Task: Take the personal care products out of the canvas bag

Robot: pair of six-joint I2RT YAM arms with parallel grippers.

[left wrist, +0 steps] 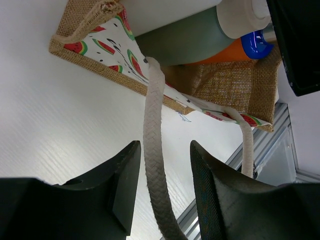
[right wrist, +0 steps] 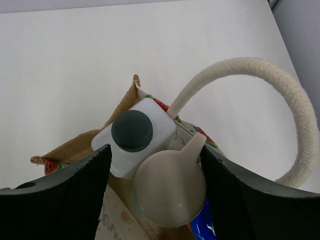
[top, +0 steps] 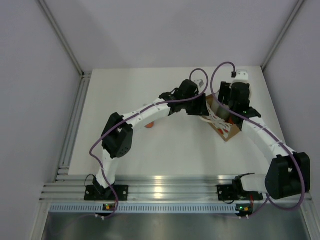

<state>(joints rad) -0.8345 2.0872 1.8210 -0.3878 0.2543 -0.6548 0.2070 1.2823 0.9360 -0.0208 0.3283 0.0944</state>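
From above we see two arms, the left arm (top: 150, 111) and the right arm (top: 265, 135), both reaching to the one bag (top: 225, 131), which lies on the table (top: 175, 160) toward its far right. The arms' ends cover most of the bag. One small orange thing (top: 149, 125) lies on the table partly under the left arm, well apart from the bag. It is too small for us to make out.

At the left wrist, the left gripper (left wrist: 162, 165) is part open around a rope handle (left wrist: 154, 110), which runs up between its two black fingers (left wrist: 120, 190) to the bag's mouth. The bag lies on its side with its watermelon-printed face in sight. In its mouth we count two bottles for sure. One is a grey-green bottle (left wrist: 185, 40) with a beige cap (left wrist: 240, 17). Under it is an orange bottle (left wrist: 220, 52) with a blue cap (left wrist: 255, 42). A white shape above them may be a third.

At the right wrist, the right gripper (right wrist: 155, 160) stands mostly open, one finger on each side of two bottle tops. These are a white bottle (right wrist: 155, 120) with a dark grey cap (right wrist: 131, 130) and, beside it, the beige cap. The fingers sit right against them, but we cannot tell whether they press. The blue cap peeks out below, so here we count three bottles in the bag. The handle arches off to the right.
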